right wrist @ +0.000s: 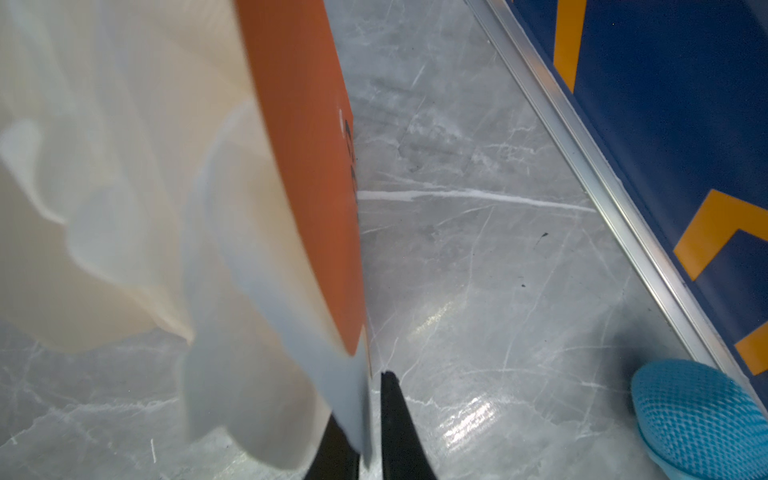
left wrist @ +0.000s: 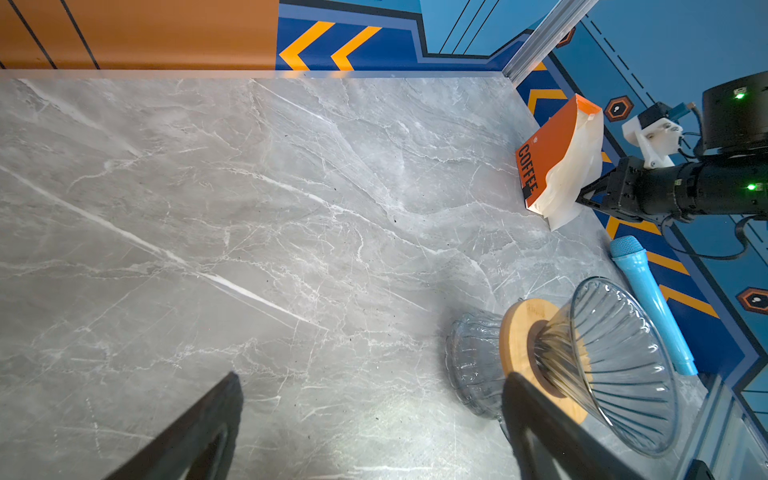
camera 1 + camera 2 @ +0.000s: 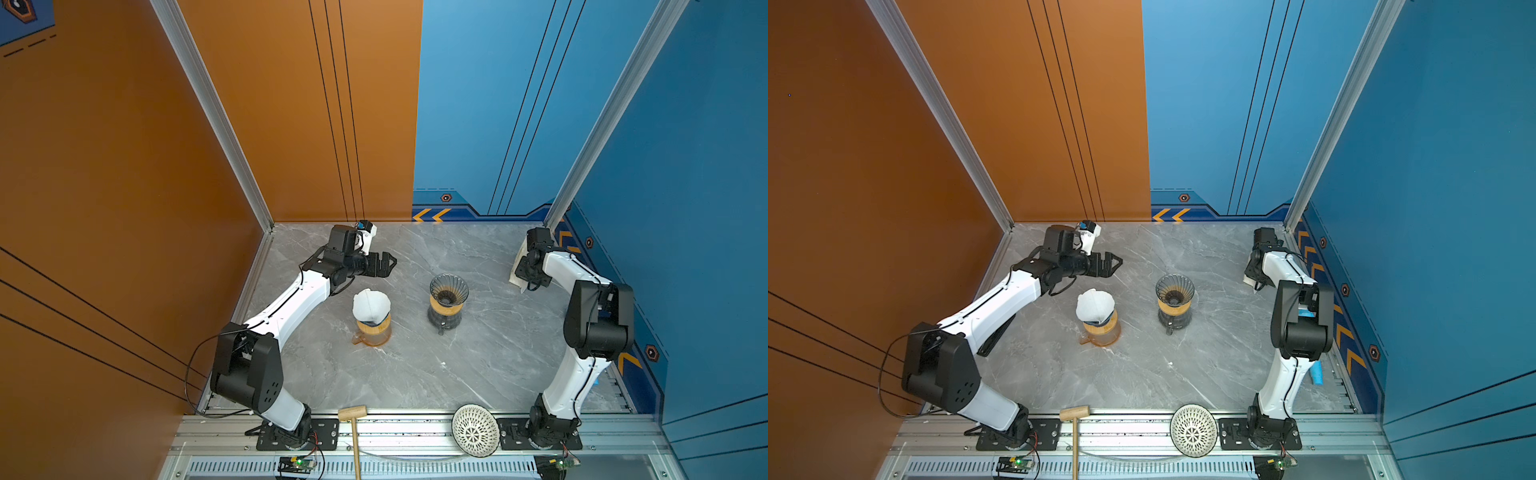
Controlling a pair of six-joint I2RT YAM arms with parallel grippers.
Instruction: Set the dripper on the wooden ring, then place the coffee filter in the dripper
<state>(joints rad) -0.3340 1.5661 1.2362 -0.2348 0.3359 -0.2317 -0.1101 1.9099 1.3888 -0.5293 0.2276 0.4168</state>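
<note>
Filter (image 1: 249,374) paper, blurred and close, sits between the fingers (image 1: 395,415) of the right claw (image 1: 365,440), which seems pinched shut on its edge beside the orange pack (image 1: 303,166) at the worktop's (image 3: 457,374) far right corner. Well apart, the dripper (image 3: 449,289) stands mid-worktop. Left claw (image 3: 388,264) hangs wide open near a second dripper (image 3: 371,309) lined with white paper.

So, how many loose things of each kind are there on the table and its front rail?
dripper sets: 2
paper filter, sitting in a dripper: 1
filter pack: 1
blue microphone: 1
wooden mallet: 1
white lattice bowl: 1
black object under the left forearm: 1
Total: 8
</note>
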